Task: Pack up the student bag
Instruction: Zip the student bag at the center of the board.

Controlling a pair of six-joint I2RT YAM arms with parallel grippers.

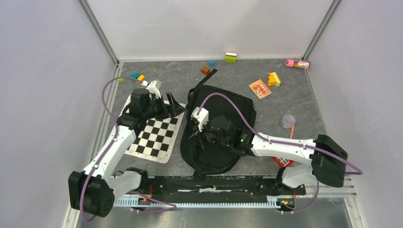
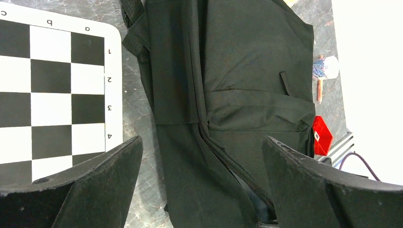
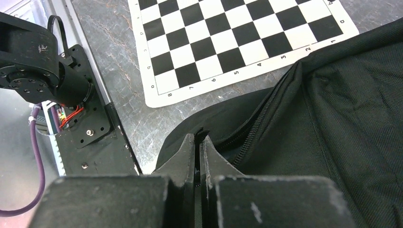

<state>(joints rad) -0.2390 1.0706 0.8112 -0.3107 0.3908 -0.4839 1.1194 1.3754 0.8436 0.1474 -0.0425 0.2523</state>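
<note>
Here the large black soft fabric backpack lies flat in the middle of the grey marbled desk, just beside the right edge of a black-and-white chequered board.

The right gripper hangs low over the near left part of the backpack. Its two fingers are pressed together, and in the right wrist view the tips sit at the edge of the backpack, just beside the zipper, which is partly undone. Whether a bit of fabric is caught between them, I cannot tell.

The left gripper is above the right edge of the board, next to the backpack. Its fingers stand wide apart and hold nothing; in the left wrist view the backpack with its zipper is seen between them, below.
</note>
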